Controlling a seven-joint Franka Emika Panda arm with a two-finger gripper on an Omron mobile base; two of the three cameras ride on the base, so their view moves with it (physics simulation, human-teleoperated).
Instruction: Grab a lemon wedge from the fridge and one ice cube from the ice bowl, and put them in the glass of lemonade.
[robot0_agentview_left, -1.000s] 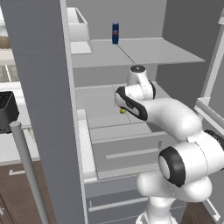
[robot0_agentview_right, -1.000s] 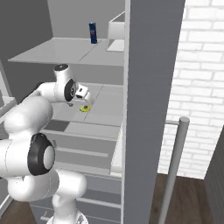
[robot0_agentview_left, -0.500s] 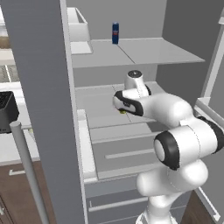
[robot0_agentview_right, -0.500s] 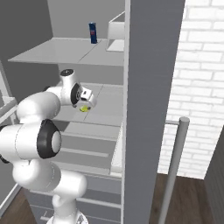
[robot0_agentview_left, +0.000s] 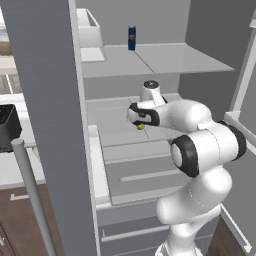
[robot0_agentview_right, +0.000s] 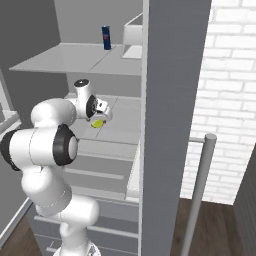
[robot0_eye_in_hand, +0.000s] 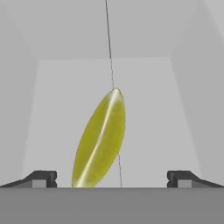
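The lemon wedge (robot0_eye_in_hand: 101, 140), yellow-green, lies on the pale middle shelf of the open fridge (robot0_agentview_left: 150, 60). In the hand view it sits close up between my two dark fingertips (robot0_eye_in_hand: 41, 177), nearer the left one. My gripper (robot0_eye_in_hand: 111, 177) is open, jaws wide apart, touching nothing. From the left base view the gripper (robot0_agentview_left: 139, 119) hovers right over the wedge (robot0_agentview_left: 140, 127). The right base view shows the same, gripper (robot0_agentview_right: 100, 113) just above the wedge (robot0_agentview_right: 98, 122). The ice cube, ice bowl and glass of lemonade are out of view.
A blue can (robot0_agentview_left: 131, 38) stands on the upper shelf, and a white bin is on the fridge door. Drawers (robot0_agentview_left: 140, 175) lie below the wedge's shelf. Grey fridge doors (robot0_agentview_right: 170, 100) with bar handles (robot0_agentview_right: 200, 190) flank the opening. A brick wall (robot0_agentview_right: 230, 100) is at the right.
The hand has crept further in over the shelf and down toward the wedge, and the elbow has swung closer to the fridge. The jaws stayed open.
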